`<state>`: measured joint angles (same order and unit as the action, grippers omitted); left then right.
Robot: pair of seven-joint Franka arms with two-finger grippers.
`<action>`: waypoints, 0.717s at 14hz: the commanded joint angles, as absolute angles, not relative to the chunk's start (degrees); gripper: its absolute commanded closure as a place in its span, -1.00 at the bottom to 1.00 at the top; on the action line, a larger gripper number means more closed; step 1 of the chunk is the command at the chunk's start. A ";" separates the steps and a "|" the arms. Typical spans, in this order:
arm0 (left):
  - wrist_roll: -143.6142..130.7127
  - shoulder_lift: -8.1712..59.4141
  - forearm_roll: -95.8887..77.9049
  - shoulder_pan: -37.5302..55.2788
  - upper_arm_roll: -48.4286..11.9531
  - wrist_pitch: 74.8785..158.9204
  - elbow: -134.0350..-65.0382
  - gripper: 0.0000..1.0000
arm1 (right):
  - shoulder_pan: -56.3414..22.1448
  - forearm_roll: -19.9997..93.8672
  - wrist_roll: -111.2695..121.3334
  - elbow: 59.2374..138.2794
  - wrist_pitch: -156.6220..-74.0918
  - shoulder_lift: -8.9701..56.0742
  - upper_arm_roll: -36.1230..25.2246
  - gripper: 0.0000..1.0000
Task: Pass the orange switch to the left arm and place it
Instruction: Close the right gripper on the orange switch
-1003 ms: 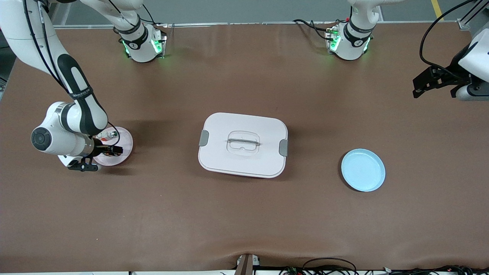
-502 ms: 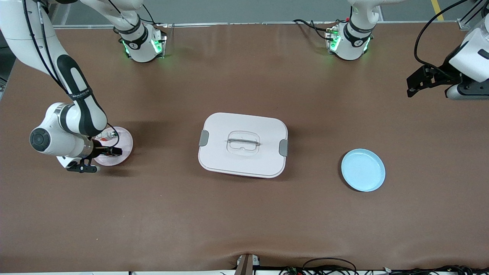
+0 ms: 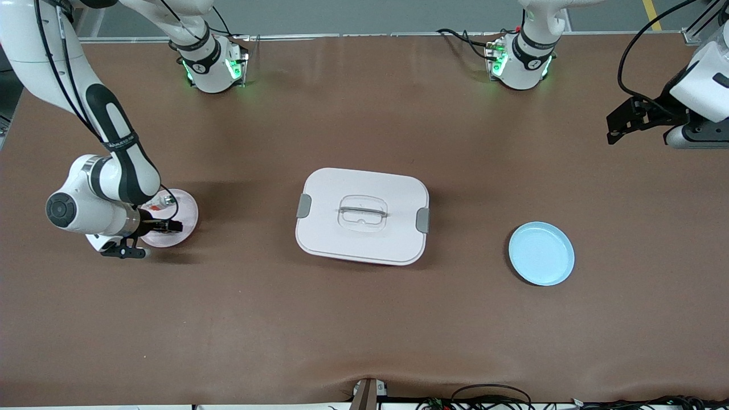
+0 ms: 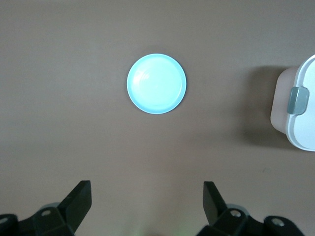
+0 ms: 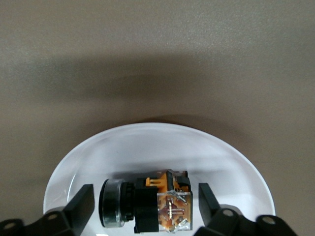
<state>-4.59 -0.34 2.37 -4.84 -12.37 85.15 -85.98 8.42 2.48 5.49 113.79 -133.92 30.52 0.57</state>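
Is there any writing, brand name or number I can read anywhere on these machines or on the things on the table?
Nothing here can be read for certain.
Right arm's black forearm band: a line of small white lettering, too small to read.
Both arm bases: a small round mark on each, not legible.
The box, blue plate, pink plate and orange switch: no text visible.
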 commanded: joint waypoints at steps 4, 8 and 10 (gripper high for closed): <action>-4.84 -0.88 2.46 -5.01 -12.92 83.85 -85.69 -1.00 | 9.58 3.25 6.33 112.50 -133.33 31.11 1.32 1.00; -4.84 0.70 2.46 -4.57 -13.01 83.85 -85.78 -1.00 | 9.67 3.34 5.72 108.21 -126.60 31.03 1.32 1.00; -4.83 1.49 2.37 -4.13 -13.88 83.85 -86.13 -1.00 | 9.67 5.61 5.71 104.87 -121.14 31.03 1.32 1.00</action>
<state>-4.60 0.58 2.36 -4.46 -12.96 84.45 -86.28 8.49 3.46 5.42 108.88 -125.94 30.53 0.54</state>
